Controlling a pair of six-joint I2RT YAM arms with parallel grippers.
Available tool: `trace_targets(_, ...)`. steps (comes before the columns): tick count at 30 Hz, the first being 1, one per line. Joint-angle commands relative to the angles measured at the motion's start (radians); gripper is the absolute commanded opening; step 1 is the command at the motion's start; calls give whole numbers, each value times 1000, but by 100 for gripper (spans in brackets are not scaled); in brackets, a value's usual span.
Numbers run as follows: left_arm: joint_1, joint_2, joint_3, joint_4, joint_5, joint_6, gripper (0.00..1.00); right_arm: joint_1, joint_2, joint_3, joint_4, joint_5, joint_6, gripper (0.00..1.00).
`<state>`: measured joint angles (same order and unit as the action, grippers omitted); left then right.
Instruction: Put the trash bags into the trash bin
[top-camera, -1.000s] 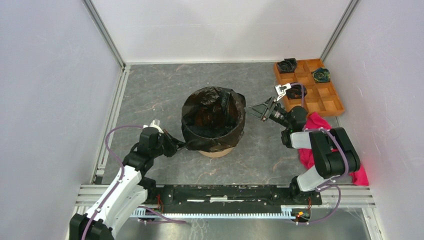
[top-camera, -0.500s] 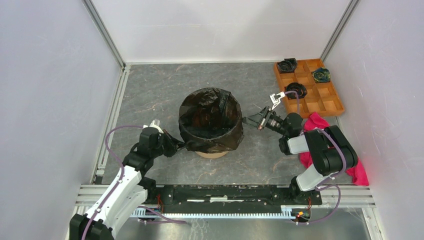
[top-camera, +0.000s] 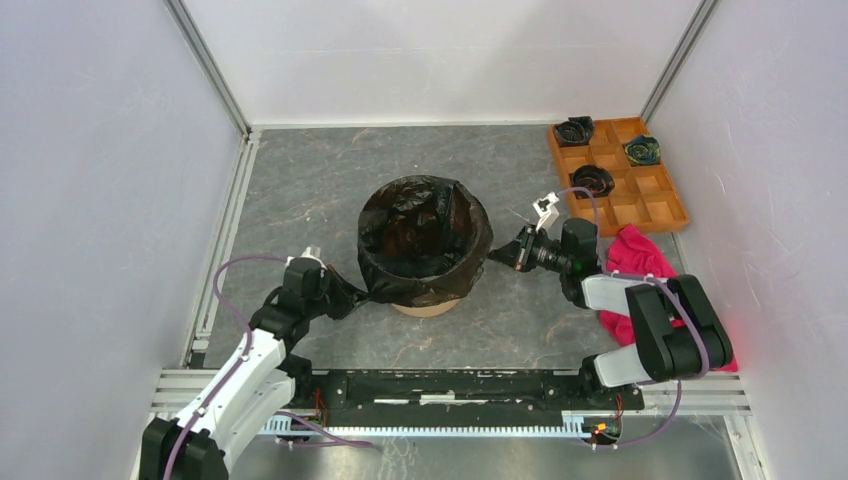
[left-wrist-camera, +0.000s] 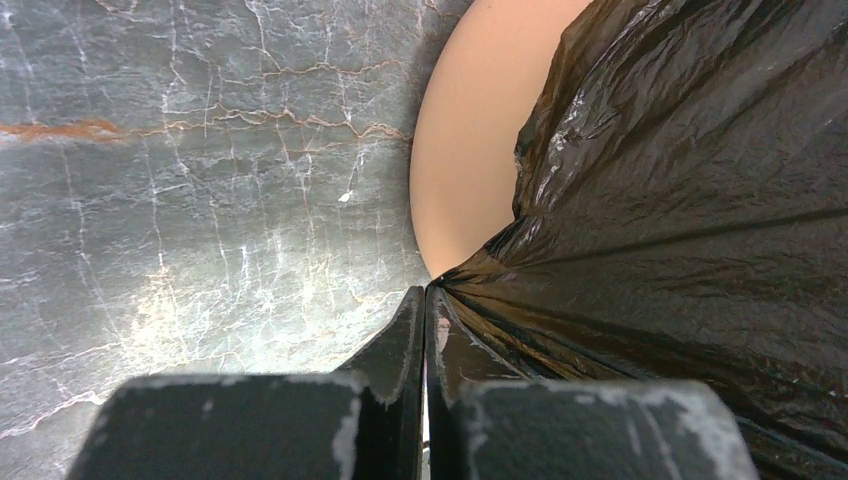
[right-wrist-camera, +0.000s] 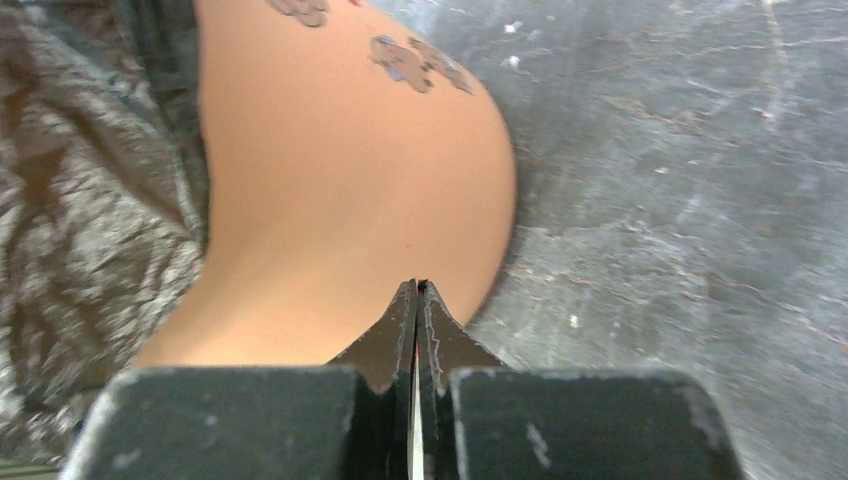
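Trash bags line trash bin; left pincer clamps their edge, right pincer looks shut empty, so you likely reopen, regrasp.

The left arm reaches forward and inward, held low. Its left gripper is clamped, fingers pressed together on a fold of the trash bag gathered at their tips. The right arm doubles back at the elbow, wrist pointing inward. The right gripper is closed, fingers meeting flush.
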<state>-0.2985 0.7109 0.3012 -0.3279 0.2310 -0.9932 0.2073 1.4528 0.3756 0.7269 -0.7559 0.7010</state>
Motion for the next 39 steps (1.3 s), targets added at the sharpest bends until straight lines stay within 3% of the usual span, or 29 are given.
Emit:
trace_targets(1, 2, -27, 6, -9, -25, 45, 2, -1, -126, 87, -329, 80, -248, 4)
trace_targets(3, 2, -45, 14, -14, -27, 45, 2, 4, -201, 91, -435, 79, -346, 11)
trace_targets(9, 2, -46, 38, -15, -10, 51, 2, 68, -443, -1, -572, -6, -457, 53)
trace_targets(15, 2, -35, 55, -24, 5, 56, 2, 210, -617, -148, -290, -113, -288, 93)
trace_targets(17, 2, -40, 60, -31, 3, 56, 2, 225, -607, -179, -127, -127, -155, 98)
trace_targets(24, 2, -57, 70, -33, 1, 47, 2, 326, -456, -158, 255, -40, 155, 98)
trace_targets(30, 2, -62, 73, -39, 0, 47, 2, 351, -450, -155, 332, 78, 242, 96)
trace_targets(36, 2, -60, 70, -38, -2, 47, 2, 382, -401, -117, 380, 169, 287, 47)
trace_targets(39, 2, -63, 66, -36, -4, 45, 2, 400, -433, -113, 243, 227, 210, 7)
